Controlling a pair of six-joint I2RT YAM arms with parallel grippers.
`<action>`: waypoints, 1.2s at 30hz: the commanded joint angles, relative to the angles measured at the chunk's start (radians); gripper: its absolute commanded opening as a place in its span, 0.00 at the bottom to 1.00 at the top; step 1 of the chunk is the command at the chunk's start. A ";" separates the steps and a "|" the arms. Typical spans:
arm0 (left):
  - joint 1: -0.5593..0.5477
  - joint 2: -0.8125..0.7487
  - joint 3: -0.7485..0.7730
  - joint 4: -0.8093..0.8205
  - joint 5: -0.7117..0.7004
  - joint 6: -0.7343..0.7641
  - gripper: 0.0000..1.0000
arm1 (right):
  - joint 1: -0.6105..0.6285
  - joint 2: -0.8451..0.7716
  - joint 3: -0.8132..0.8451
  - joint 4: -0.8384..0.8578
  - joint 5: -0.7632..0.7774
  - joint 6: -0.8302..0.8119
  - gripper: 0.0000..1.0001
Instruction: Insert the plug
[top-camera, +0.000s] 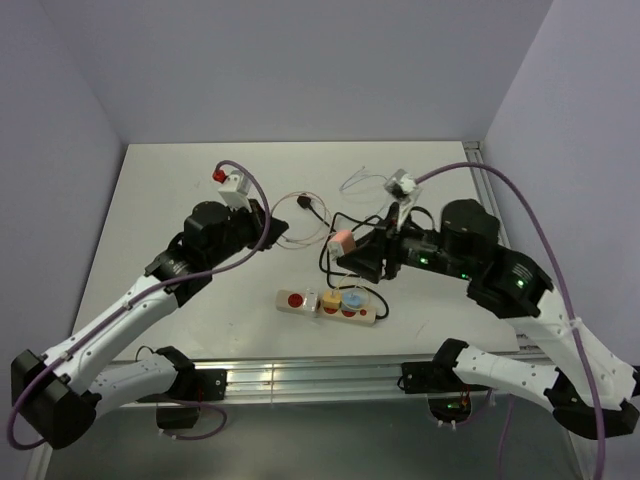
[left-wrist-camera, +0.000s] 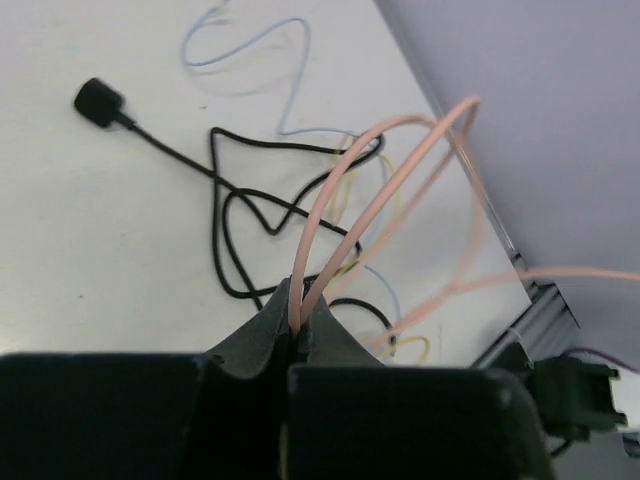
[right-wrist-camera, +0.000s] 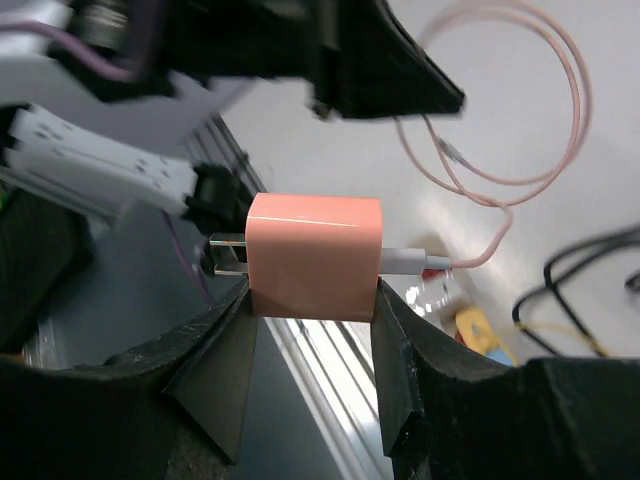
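Holding pink plug (right-wrist-camera: 315, 255) in R gripper (right-wrist-camera: 313, 305), apart from power strip (top-camera: 368, 314).
Plug sits betw. the 2 fingers (right-wrist-camera: 225, 350), pinched by its sides, prongs left, white connector (right-wrist-camera: 410, 258) + pink cable (right-wrist-camera: 578, 100) on right. Top view places it just beyond the strip, not in a socket. L wrist view alone shows L gripper (left-wrist-camera: 303, 312) pressed together on the cable loop; black cord (left-wrist-camera: 222, 225) lies on table (left-wrist-camera: 100, 220) beyond.

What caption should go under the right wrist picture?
Right fingers pinch the pink plug, prongs bare, pink cable trailing behind.
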 joint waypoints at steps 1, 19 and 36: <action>0.122 0.090 0.003 0.068 0.058 -0.026 0.00 | -0.005 -0.087 -0.020 0.210 0.017 0.018 0.00; 0.182 0.490 0.298 0.004 0.248 -0.026 0.99 | -0.003 0.021 -0.199 0.349 0.188 -0.008 0.00; 0.178 0.027 -0.032 0.125 0.670 -0.184 0.94 | 0.144 0.131 -0.137 0.108 0.188 -0.306 0.00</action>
